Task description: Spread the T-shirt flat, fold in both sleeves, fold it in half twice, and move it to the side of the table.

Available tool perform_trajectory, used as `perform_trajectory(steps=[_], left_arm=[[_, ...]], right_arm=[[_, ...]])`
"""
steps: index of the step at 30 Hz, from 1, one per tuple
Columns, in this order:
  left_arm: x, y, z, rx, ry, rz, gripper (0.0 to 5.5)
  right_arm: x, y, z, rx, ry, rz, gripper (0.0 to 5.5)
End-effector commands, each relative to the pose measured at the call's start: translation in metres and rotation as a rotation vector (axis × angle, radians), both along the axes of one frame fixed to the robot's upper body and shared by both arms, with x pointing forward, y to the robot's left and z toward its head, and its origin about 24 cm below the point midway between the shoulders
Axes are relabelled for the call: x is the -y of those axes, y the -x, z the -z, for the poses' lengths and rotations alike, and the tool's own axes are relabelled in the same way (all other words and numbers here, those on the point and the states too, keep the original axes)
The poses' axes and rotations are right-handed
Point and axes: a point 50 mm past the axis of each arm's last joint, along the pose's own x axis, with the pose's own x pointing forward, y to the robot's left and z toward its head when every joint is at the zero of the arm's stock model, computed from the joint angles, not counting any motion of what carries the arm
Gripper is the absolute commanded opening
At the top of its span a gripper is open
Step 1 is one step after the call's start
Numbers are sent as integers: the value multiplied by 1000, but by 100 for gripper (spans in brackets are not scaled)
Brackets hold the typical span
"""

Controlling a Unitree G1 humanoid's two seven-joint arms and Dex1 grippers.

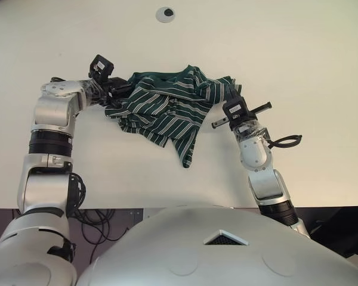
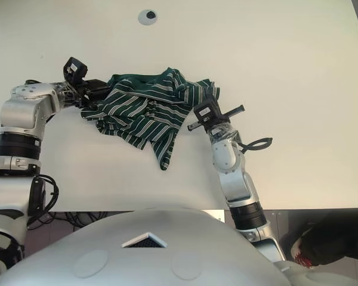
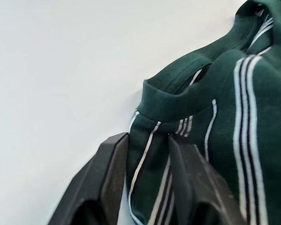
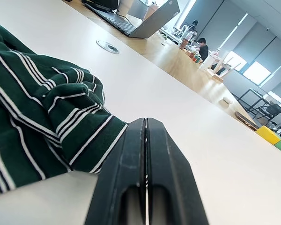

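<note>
A dark green T-shirt with white stripes point(image 1: 167, 110) lies crumpled in a heap on the white table point(image 1: 304, 65), one end trailing toward the near edge. At the heap's left end my left gripper point(image 1: 116, 90) is shut on a fold of the cloth near the collar. In the left wrist view the striped fabric point(image 3: 215, 108) runs between its two black fingers point(image 3: 113, 159). My right gripper point(image 1: 231, 95) sits at the heap's right end, fingers pressed together with nothing between them. The shirt's edge point(image 4: 47, 122) lies right beside it.
A round grey cable grommet point(image 1: 165, 14) is set in the table beyond the shirt. Bare tabletop spreads to the right and behind. The table's near edge runs just in front of the arms. A laptop point(image 4: 140, 21) stands at the far end.
</note>
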Motion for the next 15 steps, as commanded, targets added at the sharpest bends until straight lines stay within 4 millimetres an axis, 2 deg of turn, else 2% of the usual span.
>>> perform_trajectory(steps=[1,6,9,13,15], left_arm=[[2,18,25,-98,-51,46,99],[5,26,28,-84,-45,76,39],[7,23,23,2,-39,103,3],[14,4,-11,283,72,76,3],[16,1,-24,388,91,99,3]], right_arm=[[1,1,-2,14,26,-7,0],[1,4,-4,19,33,-10,0],[0,4,-4,19,36,-10,0],[1,3,-3,20,40,-10,0],[1,2,-3,20,41,-11,0]])
